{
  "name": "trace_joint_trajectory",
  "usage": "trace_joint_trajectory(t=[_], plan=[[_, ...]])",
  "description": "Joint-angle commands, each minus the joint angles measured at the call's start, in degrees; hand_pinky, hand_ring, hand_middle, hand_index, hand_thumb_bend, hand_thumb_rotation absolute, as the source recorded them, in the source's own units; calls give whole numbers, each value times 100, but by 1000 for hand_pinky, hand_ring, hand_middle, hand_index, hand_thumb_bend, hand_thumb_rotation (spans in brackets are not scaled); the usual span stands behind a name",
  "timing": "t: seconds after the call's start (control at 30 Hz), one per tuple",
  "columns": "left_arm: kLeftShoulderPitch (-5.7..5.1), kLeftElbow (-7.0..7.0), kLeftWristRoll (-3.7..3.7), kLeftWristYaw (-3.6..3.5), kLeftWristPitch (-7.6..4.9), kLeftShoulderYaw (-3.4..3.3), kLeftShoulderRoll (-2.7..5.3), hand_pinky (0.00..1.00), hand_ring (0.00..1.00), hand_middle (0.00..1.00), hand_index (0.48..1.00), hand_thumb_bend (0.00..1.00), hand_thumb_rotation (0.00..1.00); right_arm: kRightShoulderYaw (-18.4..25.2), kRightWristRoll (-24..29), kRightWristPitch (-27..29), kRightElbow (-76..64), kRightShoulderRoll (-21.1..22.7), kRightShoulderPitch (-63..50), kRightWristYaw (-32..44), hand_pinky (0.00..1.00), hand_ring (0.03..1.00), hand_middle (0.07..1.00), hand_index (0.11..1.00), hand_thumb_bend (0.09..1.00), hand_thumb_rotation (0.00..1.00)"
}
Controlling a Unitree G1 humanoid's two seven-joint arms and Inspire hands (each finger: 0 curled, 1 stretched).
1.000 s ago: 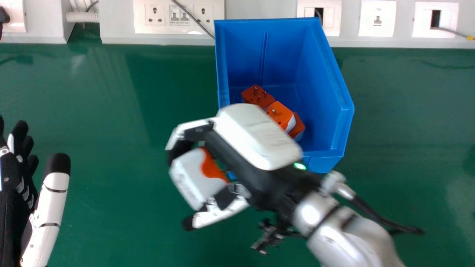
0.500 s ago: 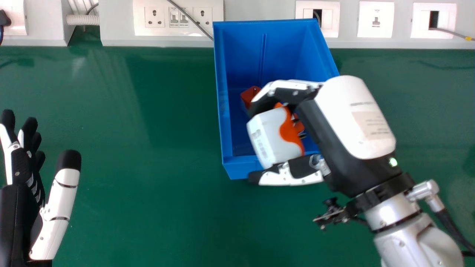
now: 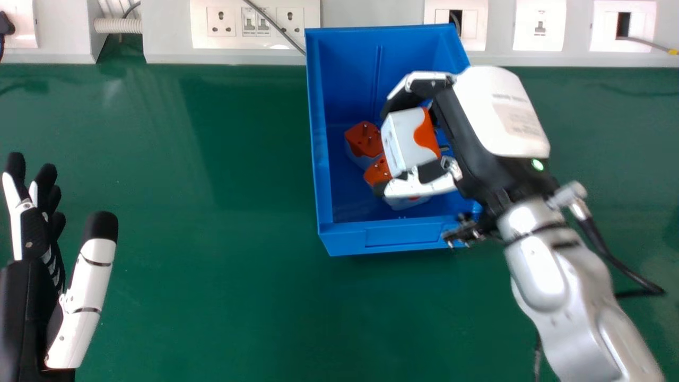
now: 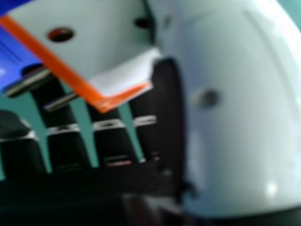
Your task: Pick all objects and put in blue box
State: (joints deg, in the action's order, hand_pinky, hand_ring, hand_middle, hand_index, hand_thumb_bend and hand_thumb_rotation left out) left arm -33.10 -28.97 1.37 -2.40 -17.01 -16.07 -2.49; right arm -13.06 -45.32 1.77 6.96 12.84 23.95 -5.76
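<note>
A: White-and-orange plug adapter, position?
B: Over the blue box; other orange-and-white adapters lie inside. Right hand clamps it between thumb and fingers.
A: Left hand?
B: Over green table, left of box. Thumb and fingers apart, fingers extended.

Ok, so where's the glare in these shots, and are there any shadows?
Head view: bright highlights on the silver forearm, a dark patch on the green table left of the blue box, shadow or reflection, I can't tell which. Right hand view: a small bright spot low on the right thumb, and a glint along the plug's metal pin.
</note>
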Motion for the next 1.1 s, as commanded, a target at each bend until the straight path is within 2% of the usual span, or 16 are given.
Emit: trace_joint_trajectory(t=[0.0, 0.1, 0.2, 0.3, 0.33, 0.47, 0.53, 0.57, 0.67, 0.73, 0.8, 0.87, 0.97, 1.0, 1.07], plan=[[-32, -117, 41, 25, -108, 21, 8, 1000, 1000, 1000, 1000, 514, 823, -150, -155, -277, 389, -150, 626, -126, 140, 202, 307, 496, 486, 99], [-39, -104, 68, 40, -138, 39, 14, 1000, 1000, 1000, 1000, 520, 828, -412, -365, -509, 796, -260, 1001, -210, 109, 163, 249, 478, 484, 131], [-52, -105, 43, 24, -160, 69, 12, 1000, 1000, 1000, 1000, 498, 825, -649, -461, -766, 1006, -343, 1235, -88, 93, 140, 222, 477, 485, 131], [-70, -126, 35, 34, -126, 93, 24, 1000, 1000, 1000, 1000, 501, 838, -866, -522, -951, 1247, -350, 1489, 169, 146, 218, 326, 485, 485, 127], [-70, -124, 38, 39, -125, 96, 23, 1000, 1000, 1000, 1000, 513, 843, -917, -539, -1011, 1311, -357, 1552, 221, 165, 243, 362, 504, 491, 81], [-44, -39, 56, 42, -223, 75, -10, 1000, 1000, 1000, 1000, 532, 842, -1148, -594, -1191, 1809, -421, 1916, 236, 233, 337, 434, 525, 509, 6], [-39, -35, 3, 35, -221, 80, -1, 1000, 1000, 1000, 1000, 534, 837, -1220, -548, -1208, 2111, -457, 2102, 172, 254, 370, 468, 530, 509, 2], [-40, -26, 3, 38, -249, 82, 2, 1000, 1000, 1000, 1000, 526, 827, -1254, -540, -1214, 2273, -476, 2192, 113, 257, 374, 487, 540, 506, 0], [-77, -41, 40, 41, -266, 66, -7, 1000, 1000, 1000, 1000, 515, 841, -1441, -625, -1268, 2863, -480, 2537, 70, 273, 396, 518, 525, 508, 0], [-112, -65, 19, 34, -266, 60, -5, 1000, 1000, 1000, 1000, 509, 850, -1533, -616, -1255, 3219, -473, 2734, 18, 280, 404, 524, 515, 509, 0], [-122, -30, -88, -4, -318, 56, -11, 1000, 1000, 1000, 1000, 483, 845, -1626, -614, -1268, 3514, -458, 2908, 22, 291, 434, 541, 523, 495, 0], [-139, -20, -139, -16, -302, 48, -13, 1000, 1000, 1000, 1000, 476, 836, -1634, -521, -1175, 3755, -449, 3012, -106, 296, 445, 545, 523, 491, 0], [-170, -25, -152, -15, -302, 49, -13, 1000, 1000, 1000, 1000, 502, 833, -1659, -456, -1031, 4078, -431, 3163, -274, 295, 447, 544, 527, 489, 0], [-181, -28, -128, -5, -309, 47, -14, 1000, 1000, 1000, 1000, 504, 829, -1656, -435, -989, 4167, -432, 3203, -327, 297, 449, 548, 525, 489, 0], [-189, -37, -133, -4, -290, 54, -15, 1000, 1000, 1000, 1000, 504, 827, -1642, -389, -1017, 4335, -475, 3309, -324, 300, 453, 552, 521, 489, 0]])
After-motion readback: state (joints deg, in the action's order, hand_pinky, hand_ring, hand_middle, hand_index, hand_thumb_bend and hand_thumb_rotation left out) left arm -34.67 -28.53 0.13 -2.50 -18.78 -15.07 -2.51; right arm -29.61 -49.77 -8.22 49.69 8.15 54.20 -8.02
